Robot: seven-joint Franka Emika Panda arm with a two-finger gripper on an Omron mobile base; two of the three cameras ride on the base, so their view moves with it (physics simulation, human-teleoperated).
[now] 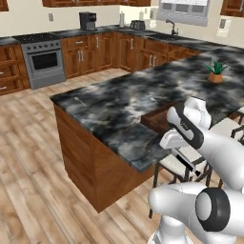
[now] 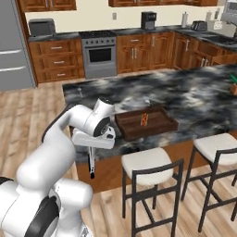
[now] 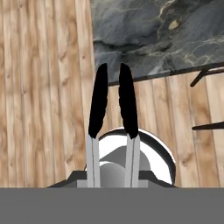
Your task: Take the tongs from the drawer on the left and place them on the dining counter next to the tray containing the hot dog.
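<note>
My gripper (image 2: pixel 92 147) is shut on the tongs (image 2: pixel 91 163), which hang down from it, silvery with a black end, just off the near edge of the dining counter (image 2: pixel 185 92). In the hand view the tongs' (image 3: pixel 98 103) two black-tipped arms point over the wood floor toward the counter's (image 3: pixel 153 35) edge. The tray (image 2: pixel 159 126) sits on the counter to the right of my hand, with the hot dog (image 2: pixel 144 119) in it. From the left base view the tray (image 1: pixel 151 119) is partly hidden behind my gripper (image 1: pixel 178 151). The drawer is out of view.
Two stools (image 2: pixel 147 164) (image 2: pixel 217 143) stand at the counter's near side, right of the hanging tongs. A potted plant (image 1: pixel 216 71) sits far along the counter. A stove (image 2: pixel 99 53) and cabinets line the back wall beyond open wood floor (image 1: pixel 28 157).
</note>
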